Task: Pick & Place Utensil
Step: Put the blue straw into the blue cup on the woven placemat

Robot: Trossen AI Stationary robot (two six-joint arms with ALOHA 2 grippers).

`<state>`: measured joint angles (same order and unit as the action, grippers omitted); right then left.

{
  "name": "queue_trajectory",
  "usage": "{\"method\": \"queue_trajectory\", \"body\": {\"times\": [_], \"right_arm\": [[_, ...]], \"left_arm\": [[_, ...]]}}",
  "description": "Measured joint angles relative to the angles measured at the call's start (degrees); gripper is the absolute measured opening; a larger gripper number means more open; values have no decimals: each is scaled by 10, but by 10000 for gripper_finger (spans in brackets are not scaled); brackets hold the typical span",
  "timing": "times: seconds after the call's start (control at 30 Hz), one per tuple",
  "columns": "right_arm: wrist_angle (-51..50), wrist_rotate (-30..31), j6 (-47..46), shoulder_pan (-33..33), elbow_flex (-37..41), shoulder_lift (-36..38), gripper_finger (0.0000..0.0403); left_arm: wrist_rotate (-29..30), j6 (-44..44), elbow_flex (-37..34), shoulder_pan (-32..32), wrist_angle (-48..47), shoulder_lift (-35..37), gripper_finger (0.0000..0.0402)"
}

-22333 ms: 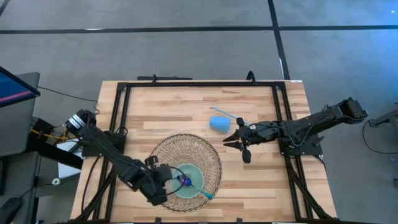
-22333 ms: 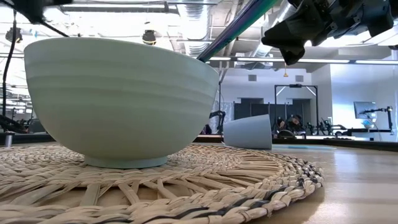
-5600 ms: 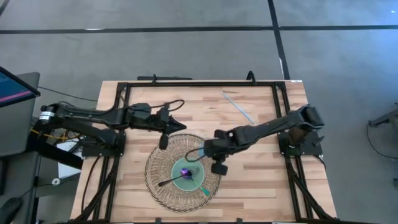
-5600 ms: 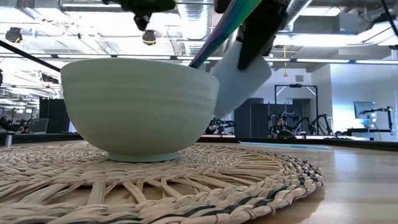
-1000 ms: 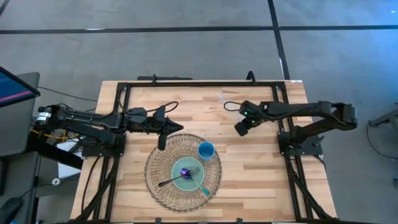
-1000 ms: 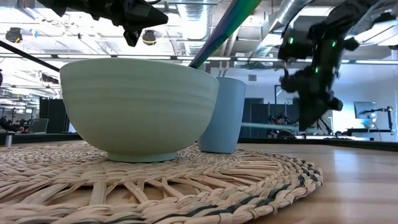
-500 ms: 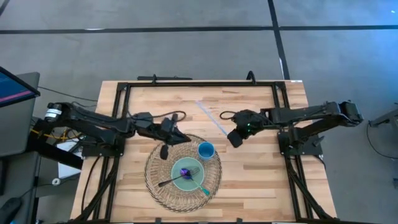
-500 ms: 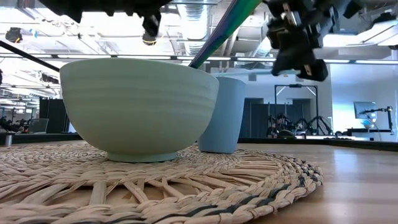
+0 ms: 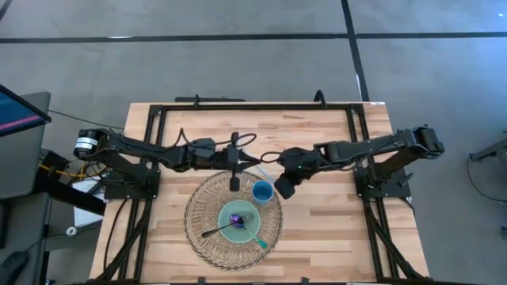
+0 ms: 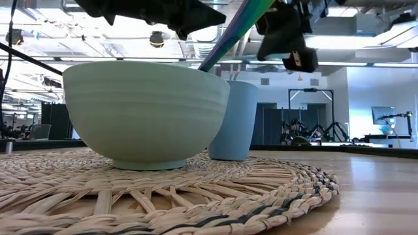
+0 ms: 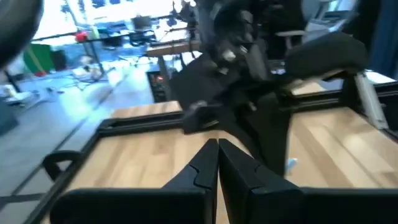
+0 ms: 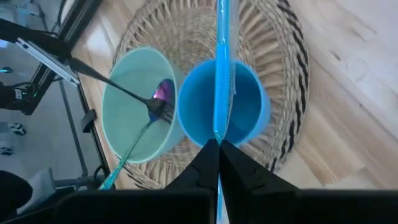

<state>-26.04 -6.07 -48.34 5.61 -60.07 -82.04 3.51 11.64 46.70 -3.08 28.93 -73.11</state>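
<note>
A thin light-blue straw (image 12: 222, 68) sticks out of my right gripper (image 12: 217, 144), which hovers just over the blue cup (image 12: 254, 118). The cup (image 9: 262, 191) stands upright on the woven mat (image 9: 204, 207), next to the pale green bowl (image 10: 144, 111). In the high view the straw (image 9: 260, 171) shows only as a short pale line between the two grippers. My left gripper (image 9: 255, 161) is shut on nothing above the mat's far edge and points at the right arm. The straw's free end runs out of the right wrist view. My right gripper pinches one end of the straw (image 12: 218, 132) between its two fingers. It comes slanting down from the table's right. The straw runs on in line with the fingers, lifted clear, and crosses over the cup's opening.
In the bowl (image 12: 124, 124) lie a dark fork (image 12: 118, 84) and a purple-headed, teal-handled spoon (image 12: 132, 148) that leans over the rim. Black frame rails (image 9: 155, 150) run along the table's edges. The two grippers are close together above the mat's far side.
My right gripper has carried the straw from the table's far part toward the left and near, to over the cup. The straw, long in the high view before, now shows short. My left gripper has moved right along the mat's far edge, toward the right arm.
</note>
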Motion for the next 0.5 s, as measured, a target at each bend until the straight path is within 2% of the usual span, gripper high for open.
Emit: {"method": "queue_trajectory", "body": {"times": [0.23, 0.37, 0.5], "right_arm": [[-16, 0, 7, 0, -8, -1, 1], [-28, 0, 7, -9, -8, -9, 1], [-14, 0, -8, -14, -9, -12, 1]], "left_arm": [[-11, -14, -1, -5, -98, 25, 18], [-12, -2, -1, -15, -109, 22, 51], [13, 52, -2, -25, -110, 3, 93]]}}
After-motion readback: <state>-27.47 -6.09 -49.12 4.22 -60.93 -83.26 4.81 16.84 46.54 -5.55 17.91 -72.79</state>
